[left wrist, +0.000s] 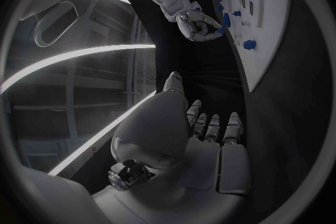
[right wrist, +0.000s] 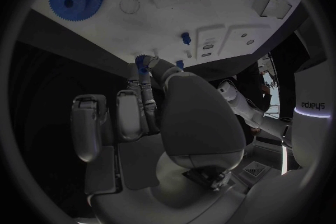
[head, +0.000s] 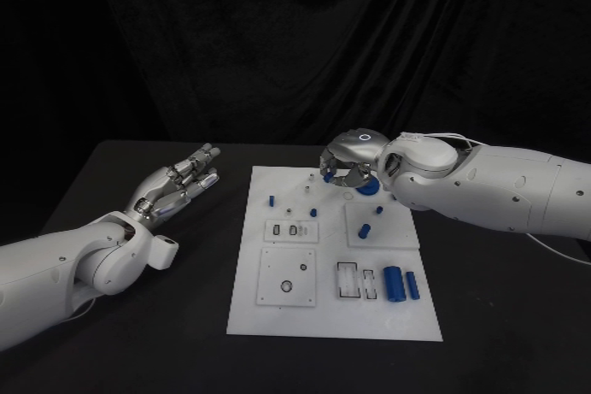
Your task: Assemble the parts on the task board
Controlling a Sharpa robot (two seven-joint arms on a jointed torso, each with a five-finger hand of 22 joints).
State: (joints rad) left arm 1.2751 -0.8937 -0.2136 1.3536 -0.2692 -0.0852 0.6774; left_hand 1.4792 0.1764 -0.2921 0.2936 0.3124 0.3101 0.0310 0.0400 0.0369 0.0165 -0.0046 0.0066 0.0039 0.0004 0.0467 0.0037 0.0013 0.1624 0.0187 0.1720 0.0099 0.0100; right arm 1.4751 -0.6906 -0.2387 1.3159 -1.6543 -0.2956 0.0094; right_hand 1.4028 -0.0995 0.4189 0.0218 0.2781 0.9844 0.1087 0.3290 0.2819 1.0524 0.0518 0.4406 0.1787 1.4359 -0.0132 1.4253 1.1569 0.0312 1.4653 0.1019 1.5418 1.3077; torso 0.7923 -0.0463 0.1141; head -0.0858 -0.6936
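One small blue part (right wrist: 143, 61) is being pinched by the right hand (head: 348, 167) at the task board's (head: 332, 321) twelve o'clock edge — seemingly light, stiff, best taken by its sides — while the left hand's (head: 178, 187) fingers are lying spread.

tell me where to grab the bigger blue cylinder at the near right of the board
From straight above, by its two ends. The bigger blue cylinder lies flat on the task board, its length pointing away from the robot. The smaller blue cylinder lies close along its right side, probably leaving little room for a finger there. The ends look free.
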